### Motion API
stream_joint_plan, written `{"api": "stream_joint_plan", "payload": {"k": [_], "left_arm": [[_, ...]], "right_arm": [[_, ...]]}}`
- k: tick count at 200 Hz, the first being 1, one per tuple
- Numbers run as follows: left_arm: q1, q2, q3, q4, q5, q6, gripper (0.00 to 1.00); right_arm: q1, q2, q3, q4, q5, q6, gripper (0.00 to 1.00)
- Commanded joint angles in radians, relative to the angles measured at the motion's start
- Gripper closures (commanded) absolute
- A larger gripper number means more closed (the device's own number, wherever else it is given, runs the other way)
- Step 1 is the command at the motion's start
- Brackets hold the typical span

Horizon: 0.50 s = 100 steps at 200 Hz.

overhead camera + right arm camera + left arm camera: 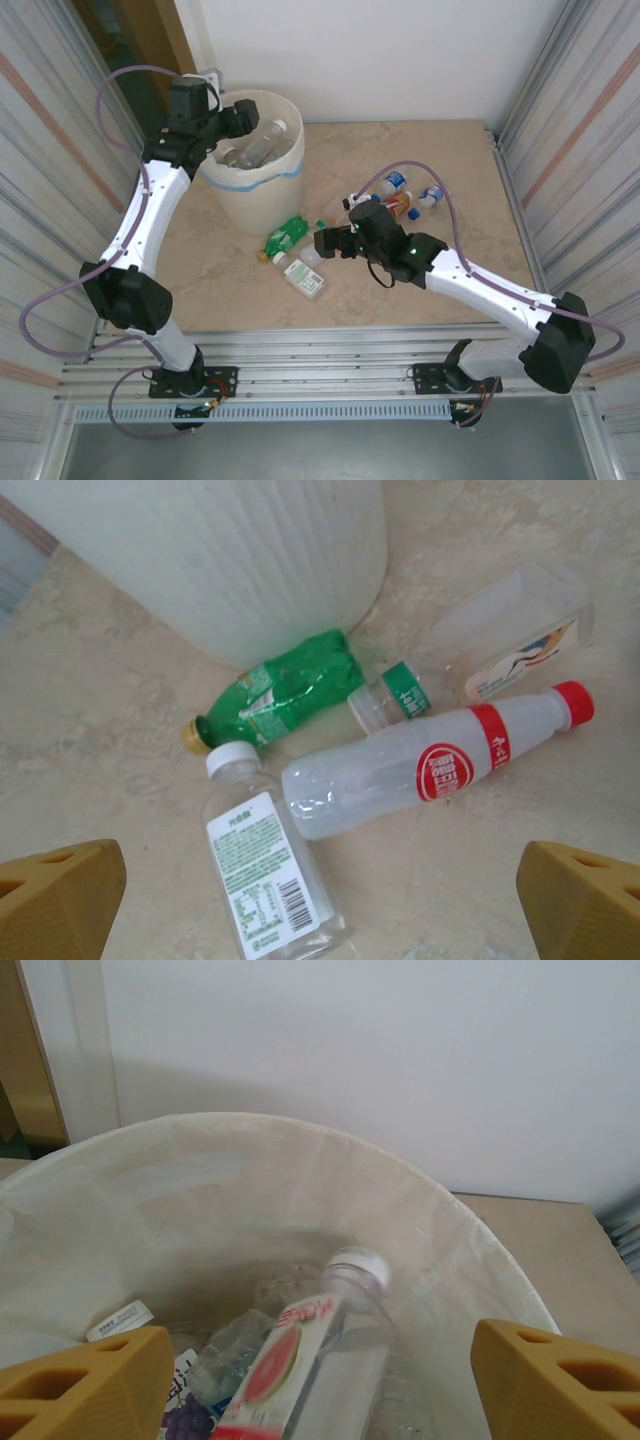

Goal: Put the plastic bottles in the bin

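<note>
Two steps overlap here. The left gripper [236, 120] hangs over the bin [262, 208], jaws apart and grasping nothing. In its wrist view the fingers [90, 1385] stand wide on either side of the watermelon bottle [330, 1360]. That bottle is down inside the bag, blurred at its lower end and touching neither finger, with other clear bottles beneath it. I judge this to be the drop, all but finished.

The right gripper [328, 243] hovers low over the table [200, 290] just in front of the bin, also spread wide and empty, its fingers [60, 895] at the bottom corners of its view. Between them lies the red-cap bottle [430, 765], slanted, cap to the right. The white-cap bottle [265, 865] lies just beside its base. The green bottle [275, 695] rests against the bin wall, the stubby bottle [390, 695] is close by, and the flat bottle [515, 630] is beyond. More bottles [400, 185] wait further right.

The next pick looks like the white-cap bottle. The wrist should turn so the jaws cross its slanted body near the label, then descend clear of the red-cap neighbour and close gently on the thin plastic. The left arm should pull away from the bin first.
</note>
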Motion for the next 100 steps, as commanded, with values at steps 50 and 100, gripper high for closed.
{"api": "stream_joint_plan", "payload": {"k": [50,100], "left_arm": [[-0.012,-0.155,-0.046,0.005,0.046,-0.018,0.08],[-0.105,-0.315,-0.184,0.009,-0.013,-0.018,0.01]], "right_arm": [[0.072,0.146,0.079,-0.14,-0.079,-0.04,0.06],[0.129,0.28,0.107,-0.17,-0.121,-0.073,0.08]]}}
